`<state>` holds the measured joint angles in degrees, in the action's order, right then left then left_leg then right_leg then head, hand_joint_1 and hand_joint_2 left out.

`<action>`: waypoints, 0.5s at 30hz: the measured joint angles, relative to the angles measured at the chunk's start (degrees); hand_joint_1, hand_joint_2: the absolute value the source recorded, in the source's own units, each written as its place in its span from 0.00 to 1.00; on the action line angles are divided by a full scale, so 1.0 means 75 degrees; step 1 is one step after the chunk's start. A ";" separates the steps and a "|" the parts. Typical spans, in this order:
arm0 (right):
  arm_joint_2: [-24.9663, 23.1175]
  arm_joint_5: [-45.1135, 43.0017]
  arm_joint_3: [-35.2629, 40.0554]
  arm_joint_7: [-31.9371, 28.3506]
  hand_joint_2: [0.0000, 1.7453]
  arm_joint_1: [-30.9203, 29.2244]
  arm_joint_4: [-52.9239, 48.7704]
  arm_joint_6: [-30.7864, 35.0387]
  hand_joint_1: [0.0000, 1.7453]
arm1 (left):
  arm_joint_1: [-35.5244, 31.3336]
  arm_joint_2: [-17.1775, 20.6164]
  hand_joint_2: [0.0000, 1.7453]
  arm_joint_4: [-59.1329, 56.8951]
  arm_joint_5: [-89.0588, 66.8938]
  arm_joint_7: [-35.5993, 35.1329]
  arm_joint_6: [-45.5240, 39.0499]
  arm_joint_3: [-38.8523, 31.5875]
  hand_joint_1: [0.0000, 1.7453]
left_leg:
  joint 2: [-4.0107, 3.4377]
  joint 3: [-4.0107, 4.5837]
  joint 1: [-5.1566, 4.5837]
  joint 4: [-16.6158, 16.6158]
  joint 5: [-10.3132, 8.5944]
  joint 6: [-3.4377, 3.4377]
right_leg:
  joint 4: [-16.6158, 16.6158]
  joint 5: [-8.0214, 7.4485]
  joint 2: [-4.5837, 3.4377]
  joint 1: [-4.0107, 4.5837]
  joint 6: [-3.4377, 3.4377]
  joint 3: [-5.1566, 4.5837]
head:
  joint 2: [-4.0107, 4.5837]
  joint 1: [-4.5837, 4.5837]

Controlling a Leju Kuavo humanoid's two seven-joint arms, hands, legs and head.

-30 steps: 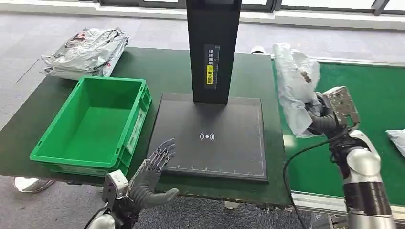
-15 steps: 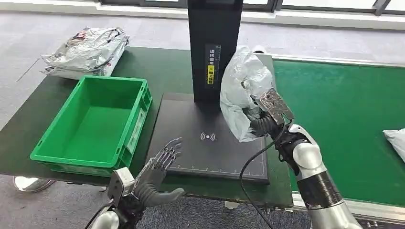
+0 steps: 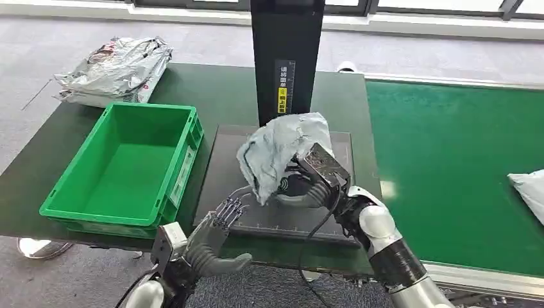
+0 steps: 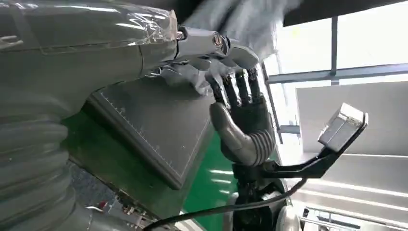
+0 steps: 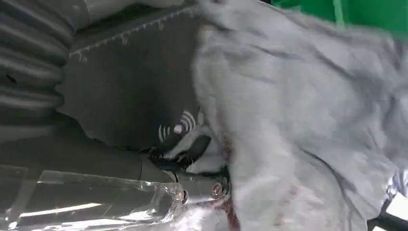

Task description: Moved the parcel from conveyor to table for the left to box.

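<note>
Gripping the parcel (image 3: 280, 151), the right hand (image 3: 306, 183) holds the crumpled grey bag over the black pad (image 3: 321, 212), near the white wireless mark (image 5: 177, 129). The bag rises above and to the left of this hand, its top close to the black post (image 3: 285, 58) that stands at the pad's far edge. Whether the bag's lower edge touches the pad is hard to tell; the blurred right wrist view shows it very close to the surface. In that view the bag spreads wide just beyond the hand, with dark fingers (image 5: 192, 149) tucked under its folds.

The left hand (image 3: 208, 240) hovers at the table's (image 3: 224, 90) near edge, below and left of the parcel, fingers spread and holding nothing. Its fingertips (image 3: 229, 208) reach the pad's near left corner, just short of the bag. The left wrist view shows the same open palm, with the bag's grey plastic just past the fingers.

Left of this hand sits the green bin (image 3: 125, 167), upright. Beyond the bin, at the far corner, lies a pile of silver bags (image 3: 115, 67). Right of the right arm runs the green conveyor (image 3: 449, 160), with another pale bag (image 3: 529, 189) at its far right side.
</note>
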<state>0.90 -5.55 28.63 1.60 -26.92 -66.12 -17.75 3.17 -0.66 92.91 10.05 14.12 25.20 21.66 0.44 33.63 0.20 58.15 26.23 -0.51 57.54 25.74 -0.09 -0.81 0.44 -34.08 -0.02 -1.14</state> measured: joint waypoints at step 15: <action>0.0032 -0.0769 0.0446 -0.0201 1.00 -0.0010 0.0061 -0.0495 0.00 | -0.0094 -0.0003 1.00 -0.0181 0.0082 -0.0012 0.0015 0.0047 0.00 | -0.0002 0.0000 -0.0001 0.0000 0.0000 0.0000 | 0.0000 -0.0001 -0.0002 0.0000 0.0000 -0.0004 | 0.0000 0.0000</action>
<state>1.14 -11.32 31.98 0.09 -26.99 -65.66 -21.46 2.47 -0.68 91.56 10.67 14.03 25.31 22.01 0.43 33.64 0.20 58.15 26.23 -0.51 57.54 25.73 -0.10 -0.81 0.44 -34.11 -0.02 -1.14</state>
